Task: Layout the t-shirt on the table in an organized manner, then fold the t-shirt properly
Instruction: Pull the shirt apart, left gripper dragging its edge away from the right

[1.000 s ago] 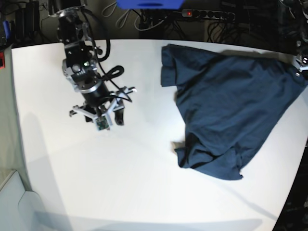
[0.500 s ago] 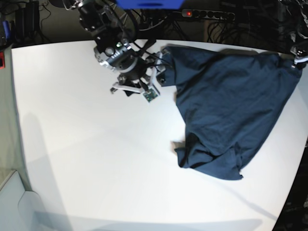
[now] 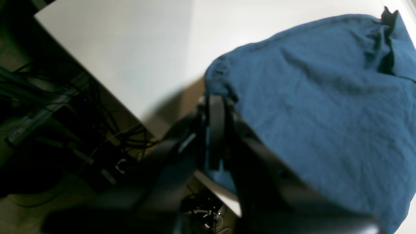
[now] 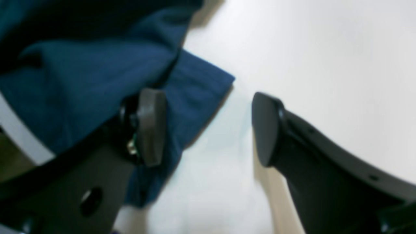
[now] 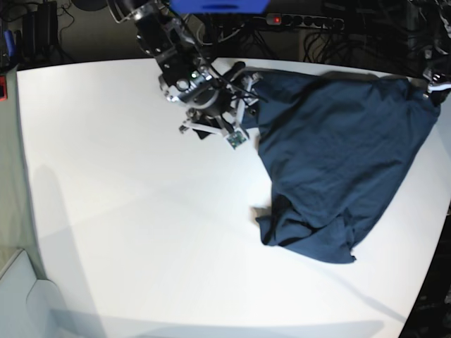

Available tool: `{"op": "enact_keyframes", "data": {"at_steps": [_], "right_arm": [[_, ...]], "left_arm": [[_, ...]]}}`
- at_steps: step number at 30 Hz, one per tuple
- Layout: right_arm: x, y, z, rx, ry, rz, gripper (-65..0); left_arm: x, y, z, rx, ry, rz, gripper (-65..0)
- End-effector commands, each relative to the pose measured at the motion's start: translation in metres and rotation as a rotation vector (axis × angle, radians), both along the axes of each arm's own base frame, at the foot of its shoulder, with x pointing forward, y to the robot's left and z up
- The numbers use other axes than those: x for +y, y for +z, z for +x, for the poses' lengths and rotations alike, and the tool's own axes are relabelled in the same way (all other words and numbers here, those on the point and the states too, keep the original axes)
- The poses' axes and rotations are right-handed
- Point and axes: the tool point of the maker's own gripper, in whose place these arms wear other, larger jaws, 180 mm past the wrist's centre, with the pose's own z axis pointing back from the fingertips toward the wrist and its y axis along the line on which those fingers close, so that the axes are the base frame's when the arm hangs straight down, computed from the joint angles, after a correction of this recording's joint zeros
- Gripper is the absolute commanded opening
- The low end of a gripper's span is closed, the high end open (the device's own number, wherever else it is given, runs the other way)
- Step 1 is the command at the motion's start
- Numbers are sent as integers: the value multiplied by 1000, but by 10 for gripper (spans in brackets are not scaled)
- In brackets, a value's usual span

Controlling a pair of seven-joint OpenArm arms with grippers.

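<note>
Right now the right pincer (image 4: 208,130) gapes wide at the t-shirt (image 5: 338,155) sleeve edge, upper centre of the surface (image 5: 127,211) — cloth just rightward — while the left pincer (image 3: 216,107) stays clamped on the far-right corner.

The t-shirt (image 5: 338,169) is soft, matt, wrinkled navy cloth; the surface (image 5: 127,232) is smooth, matt white; the right gripper (image 4: 208,130) has matt black plastic fingers.

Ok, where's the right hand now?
In the base view the right hand is at the table's far edge, left of centre, open over the t-shirt's left sleeve corner.
</note>
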Motion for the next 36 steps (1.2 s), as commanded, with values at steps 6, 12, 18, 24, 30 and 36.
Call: {"op": "enact_keyframes", "data": {"at_steps": [6, 12, 18, 24, 30, 36], "right_arm": [[4, 0, 1, 6, 9, 8, -619], [-3, 0, -16, 31, 8, -8, -650], [-13, 35, -15, -41, -12, 15, -650], [-73, 56, -6, -59, -203, -10, -650], [-107, 41, -33, 6, -288, -51, -650], [-98, 32, -50, 48, -261, -49, -650]], "left_arm": [[46, 7, -17, -25, 125, 27, -646], [78, 26, -27, -53, 188, 70, -646], [83, 38, -13, -92, 182, 84, -645], [82, 40, -2, -118, 185, 76, -645], [83, 41, 0, -125, 186, 75, -645], [78, 42, 8, -140, 179, 50, -642]]}}
